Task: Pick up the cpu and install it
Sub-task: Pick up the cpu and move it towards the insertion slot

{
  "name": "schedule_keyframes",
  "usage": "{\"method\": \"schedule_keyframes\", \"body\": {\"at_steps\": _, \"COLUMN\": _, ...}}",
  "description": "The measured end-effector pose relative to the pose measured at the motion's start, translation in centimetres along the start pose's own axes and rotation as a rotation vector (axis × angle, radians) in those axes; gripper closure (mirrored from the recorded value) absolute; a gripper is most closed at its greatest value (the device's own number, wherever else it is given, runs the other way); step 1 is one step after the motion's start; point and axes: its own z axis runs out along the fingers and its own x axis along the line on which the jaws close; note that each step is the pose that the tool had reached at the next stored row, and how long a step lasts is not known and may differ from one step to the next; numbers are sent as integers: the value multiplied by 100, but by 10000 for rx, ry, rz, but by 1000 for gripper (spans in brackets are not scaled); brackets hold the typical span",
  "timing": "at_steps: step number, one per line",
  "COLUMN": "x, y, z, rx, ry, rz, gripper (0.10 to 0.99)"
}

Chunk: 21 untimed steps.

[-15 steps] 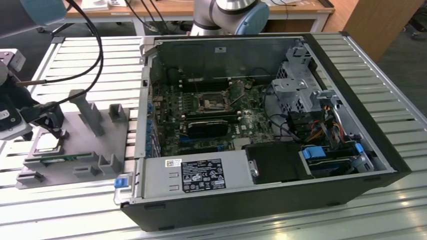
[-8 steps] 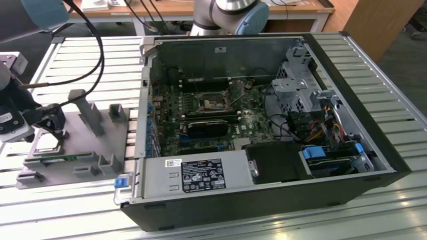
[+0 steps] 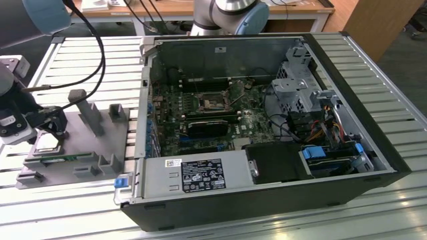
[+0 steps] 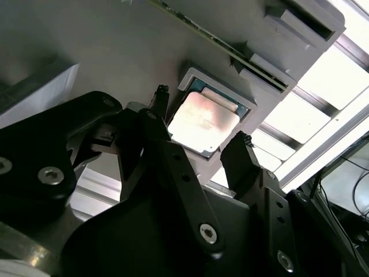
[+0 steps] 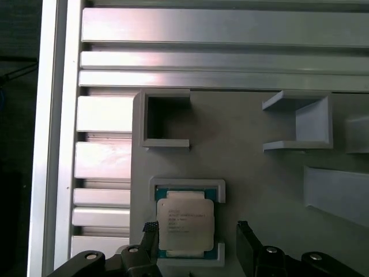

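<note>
Slatted worktop (image 3: pixel 373 60) carries a grey holder (image 5: pixel 259 190) with the cpu (image 5: pixel 185 226) seated in its recess, fingers (image 5: pixel 245 239) apart astride it: pick-up stage, I judge, needing a square, even close on its edges.

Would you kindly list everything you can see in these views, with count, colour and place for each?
table: one, silver slatted aluminium, under everything
computer case: one, black, open, lying mid-table
motherboard: one, green, inside the computer case
socket: one, black with metal frame, on the motherboard
power supply: one, silver, at the computer case's near edge
fixture: one, grey, on the table at the exterior view's left of the computer case
cpu: one, silver top with blue-green rim, seated in a recess of the fixture
arm: one, grey and pale blue, base behind the computer case
gripper: one, black, fingers open either side of the cpu
</note>
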Motion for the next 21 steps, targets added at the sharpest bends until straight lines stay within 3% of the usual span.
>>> {"method": "schedule_keyframes", "body": {"at_steps": 21, "x": 0, "y": -14, "z": 189, "rx": 10, "ry": 23, "rz": 1, "gripper": 439}}
